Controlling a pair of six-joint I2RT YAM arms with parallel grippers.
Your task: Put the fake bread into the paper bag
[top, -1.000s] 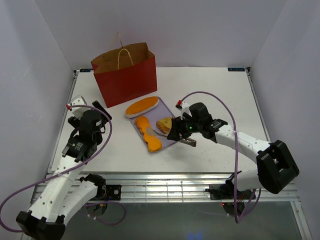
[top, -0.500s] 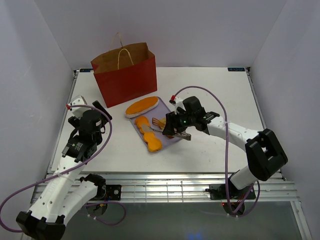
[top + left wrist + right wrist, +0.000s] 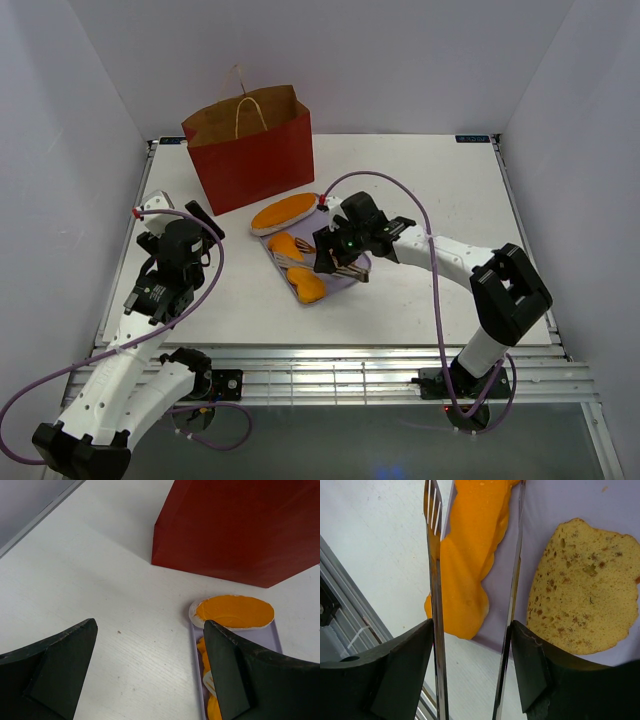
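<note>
The red paper bag (image 3: 250, 160) (image 3: 240, 530) stands upright at the back left. In front of it lies a long orange loaf (image 3: 284, 212) (image 3: 234, 611). On the lavender tray (image 3: 333, 283) (image 3: 555, 510) lie an orange twisted piece of fake bread (image 3: 305, 284) (image 3: 470, 565) and a tan toast slice (image 3: 580, 587). My right gripper (image 3: 342, 256) (image 3: 472, 645) is shut on the metal tongs (image 3: 432, 580). The tongs' arms stand apart, one on each side of the orange piece. My left gripper (image 3: 196, 222) (image 3: 150, 650) hangs open and holds nothing, left of the tray.
Bare white table (image 3: 440, 190) lies right of the tray and between the tray and the left arm. A metal rail (image 3: 350, 360) runs along the near edge. White walls close in the left, right and back sides.
My right arm has swung left across the tray with the tongs, from the toast slice toward the orange piece. The left arm has not moved.
</note>
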